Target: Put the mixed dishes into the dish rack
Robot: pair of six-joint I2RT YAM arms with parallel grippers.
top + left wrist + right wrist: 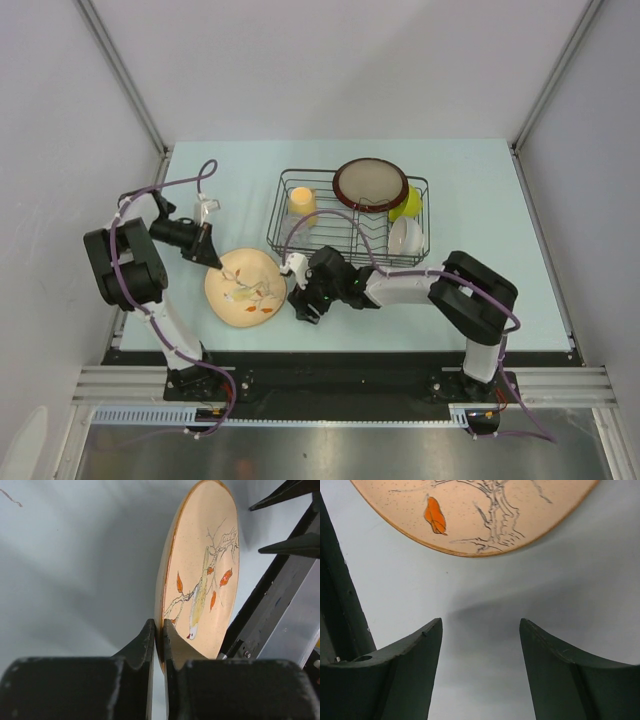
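Closest to the lens, the left end effector (159, 630) was clenched on the rim of the beige floral-patterned plate (205, 580), its two dark fingers pressed to either face of the edge with only the rim's thickness between them. The right end effector (480, 625) was released and held nothing. Its fingers were spread wide over bare surface and aimed at the plate's opposite edge, near it but not touching. The pale blue desk (480, 200) carried everything. The dish rack (276, 210) sat toward the desk's middle, beyond both end effectors. The plate was outside the rack, just off its near left corner and between the two arms, painted face up. A shadow lay on the desk under the edge facing the right arm. In the rack, the dark-red-rimmed cream dish (370, 184) stood at the far side. The lime green bowl (410, 205) was just right of it, partly hidden. The pale yellow mug (301, 201) sat in the far left corner and the small pale saucer (405, 235) at the right side. The clear glass (207, 212) was in the left part of the rack, just in front of the mug.
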